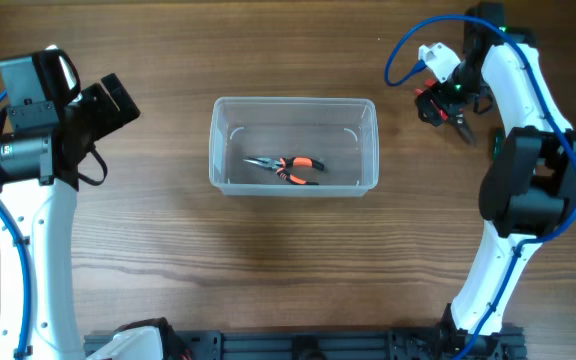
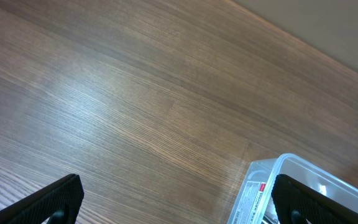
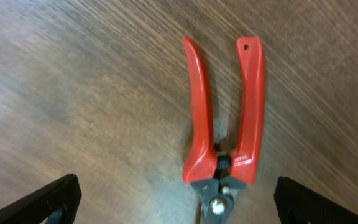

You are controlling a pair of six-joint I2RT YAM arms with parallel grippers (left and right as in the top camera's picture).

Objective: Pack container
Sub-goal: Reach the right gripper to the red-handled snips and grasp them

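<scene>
The clear plastic container (image 1: 214, 150) stands in the middle of the table. Orange-and-black pliers (image 1: 290, 168) lie inside it. My left gripper (image 1: 116, 104) is open and empty, to the left of the container. In the left wrist view its fingers (image 2: 176, 200) frame bare wood, with the container's corner (image 2: 272, 177) at the lower right. My right gripper (image 1: 451, 110) is open at the far right, directly over red-handled cutters (image 3: 225, 118) that lie flat on the table between its fingers (image 3: 176, 200). The fingers do not touch the cutters. From overhead red bits of the cutters (image 1: 429, 98) and their grey jaws show.
The table is brown wood. A blue cable (image 1: 408, 45) loops beside the right arm. A black rail (image 1: 298, 345) runs along the front edge. A white label (image 2: 253, 193) is on the container's wall.
</scene>
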